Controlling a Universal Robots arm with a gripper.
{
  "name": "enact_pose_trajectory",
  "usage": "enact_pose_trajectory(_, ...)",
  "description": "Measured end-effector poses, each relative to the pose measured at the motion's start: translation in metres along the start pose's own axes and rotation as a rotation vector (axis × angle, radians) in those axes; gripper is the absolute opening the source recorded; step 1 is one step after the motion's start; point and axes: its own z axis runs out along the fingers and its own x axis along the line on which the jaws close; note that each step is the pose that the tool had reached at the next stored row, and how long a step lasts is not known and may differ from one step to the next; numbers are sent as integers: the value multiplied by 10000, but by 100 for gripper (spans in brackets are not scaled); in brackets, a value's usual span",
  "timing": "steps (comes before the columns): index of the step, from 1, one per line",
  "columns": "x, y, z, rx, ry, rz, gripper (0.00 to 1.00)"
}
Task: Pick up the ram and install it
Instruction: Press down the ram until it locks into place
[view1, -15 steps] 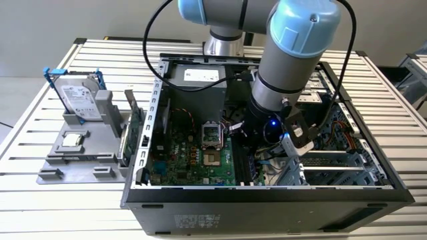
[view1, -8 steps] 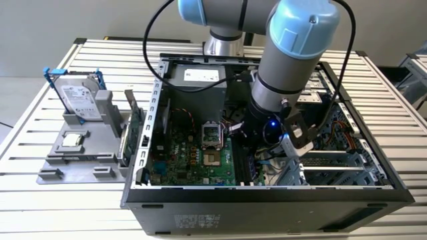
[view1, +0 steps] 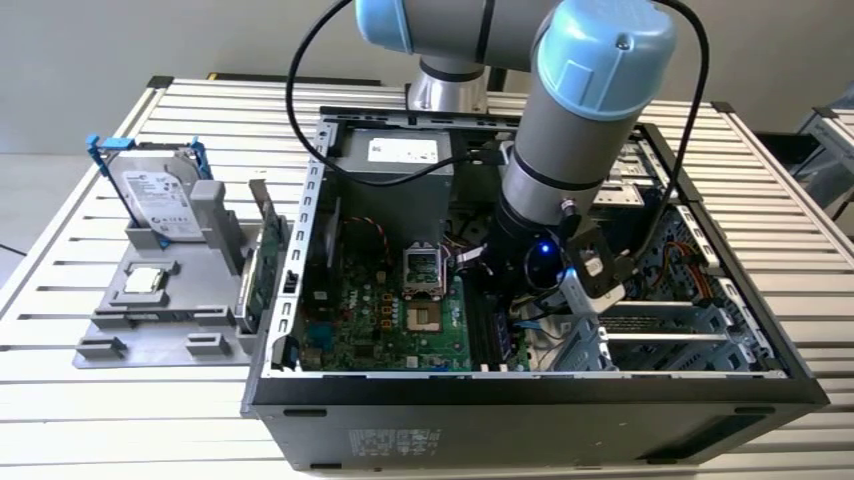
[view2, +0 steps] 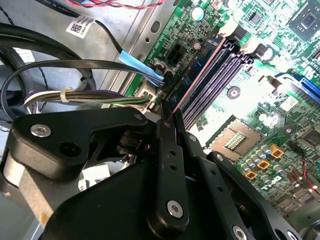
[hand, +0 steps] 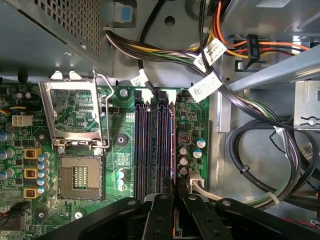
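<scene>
The ram (hand: 174, 150) shows edge-on as a thin strip with a reddish edge. It stands along the outermost of the memory slots (hand: 147, 145), on the side nearest the row of small capacitors. My gripper (hand: 175, 202) is shut on the ram's middle, with one black finger (hand: 161, 215) on each side of it. In the second wrist view the ram (view2: 200, 75) runs away from the gripper (view2: 170, 120) over the slots (view2: 220, 75). In the exterior view the gripper (view1: 507, 325) reaches down inside the open computer case (view1: 534, 385), over the motherboard's right part.
An empty CPU socket (hand: 80, 175) with its raised metal frame (hand: 75, 112) lies beside the slots. Thick cable bundles (hand: 260, 165) crowd the other side. Outside the case a hard drive with blue rails (view1: 160, 195) stands on a grey fixture (view1: 160, 310), next to a green expansion card (view1: 267, 250).
</scene>
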Motion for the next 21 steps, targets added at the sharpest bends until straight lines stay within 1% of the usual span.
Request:
enact_pose_trajectory(16, 1, 0, -1, 1, 1, 1, 0)
enact_pose_trajectory(19, 2, 1, -31, 7, 2, 1, 0)
enact_pose_trajectory(21, 2, 1, -64, 19, 3, 1, 0)
